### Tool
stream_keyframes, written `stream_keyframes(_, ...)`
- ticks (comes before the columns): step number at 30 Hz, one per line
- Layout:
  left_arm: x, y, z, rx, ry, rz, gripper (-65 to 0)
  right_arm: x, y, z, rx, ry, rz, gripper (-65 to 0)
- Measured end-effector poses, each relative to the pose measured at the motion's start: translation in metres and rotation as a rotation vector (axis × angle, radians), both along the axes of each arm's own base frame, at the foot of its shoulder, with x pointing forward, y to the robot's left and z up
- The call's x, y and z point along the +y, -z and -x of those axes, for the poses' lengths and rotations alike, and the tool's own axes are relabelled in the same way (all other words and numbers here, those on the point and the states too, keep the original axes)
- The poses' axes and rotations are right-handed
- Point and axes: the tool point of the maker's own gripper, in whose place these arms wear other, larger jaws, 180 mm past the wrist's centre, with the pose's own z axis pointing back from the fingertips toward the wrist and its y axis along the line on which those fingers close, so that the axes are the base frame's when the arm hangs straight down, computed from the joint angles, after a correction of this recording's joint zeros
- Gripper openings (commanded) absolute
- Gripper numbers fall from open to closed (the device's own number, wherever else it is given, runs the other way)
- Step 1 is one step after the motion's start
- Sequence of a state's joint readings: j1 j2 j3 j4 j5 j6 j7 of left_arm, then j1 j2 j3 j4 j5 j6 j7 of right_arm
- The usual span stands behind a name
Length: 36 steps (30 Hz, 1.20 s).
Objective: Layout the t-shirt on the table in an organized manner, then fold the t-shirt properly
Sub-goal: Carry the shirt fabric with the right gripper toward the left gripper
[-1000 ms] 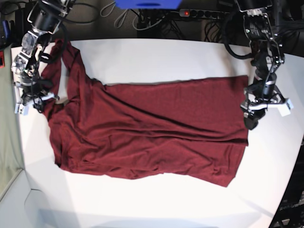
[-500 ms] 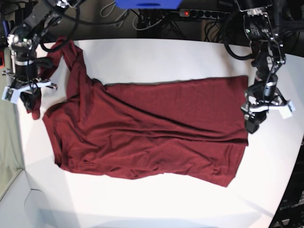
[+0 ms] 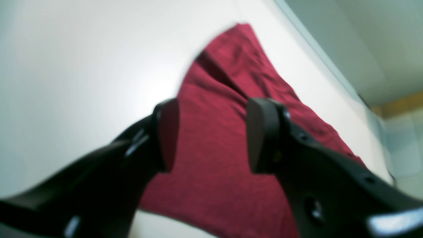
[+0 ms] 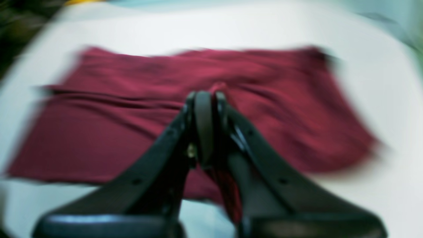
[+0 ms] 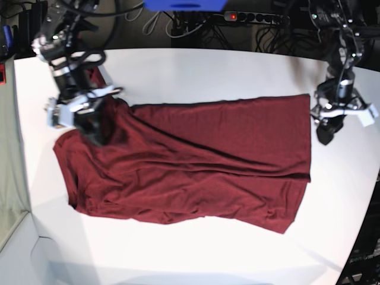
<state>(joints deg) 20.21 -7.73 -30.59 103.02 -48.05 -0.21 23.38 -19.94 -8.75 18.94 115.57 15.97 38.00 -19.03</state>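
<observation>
A white table [image 5: 196, 65] fills the base view, its dark edge curving along the top. Across its middle lies a dark maroon t-shirt [image 5: 202, 160], spread mostly flat with long shallow wrinkles running from ten o'clock toward four o'clock; its straight hem sits at three o'clock and its rumpled shoulder end at nine o'clock, where part of the fabric is lifted off the surface. At ten o'clock the right arm reaches in from the top, and the right gripper [image 5: 92, 127] hangs over the shirt's shoulder area. In the right wrist view, which is motion-blurred, this gripper [image 4: 205, 99] has its fingers pressed together with a strip of maroon cloth caught between them — it is pinching the shirt [image 4: 264, 99], which stretches out wide beyond it on the table [image 4: 380, 99]. At three o'clock in the base view the left gripper [image 5: 326, 132] hangs just beside the hem edge, over bare table. The left wrist view shows this gripper [image 3: 213, 132] with its two black fingers spread apart and nothing between them; the shirt [image 3: 231, 99] lies below and beyond, a narrowing band of cloth running toward twelve o'clock across the table [image 3: 82, 66].
</observation>
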Motion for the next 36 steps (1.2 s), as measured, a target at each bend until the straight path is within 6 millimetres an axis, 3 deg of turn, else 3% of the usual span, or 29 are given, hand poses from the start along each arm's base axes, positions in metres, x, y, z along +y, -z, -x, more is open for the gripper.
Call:
stream_keyframes(6, 0.042, -0.033, 0.032, -0.017, -0.075, -0.126, -33.0, 0.114, -0.015, 0.020, -0.032, -0.319, -0.137, -65.0)
stream_keyframes(12, 0.077, -0.046, 0.071, 0.000, -0.179, -0.166, -33.0, 0.181, -0.037, 0.040, -0.074, -0.512, -0.221, -65.0)
stream_keyframes(18, 0.103, -0.041, 0.104, 0.000, -0.283, -0.076, -33.0, 0.233, -0.027, 0.062, -0.035, -0.699, -0.248, -65.0)
stream_keyframes(26, 0.101, -0.041, 0.105, -0.006, -0.281, -0.057, -33.0, 0.273, 0.003, 0.093, 0.068, -0.847, -0.264, -65.0)
stream_keyframes(31, 0.083, -0.028, 0.098, 0.001, -0.256, -0.005, -33.0, 0.279, 0.031, 0.085, 0.130, -0.866, -0.223, -64.7)
stream_keyframes(36, 0.071, -0.023, 0.092, 0.005, -0.227, 0.016, -33.0, 0.278, 0.038, 0.078, 0.139, -0.866, -0.214, -52.1)
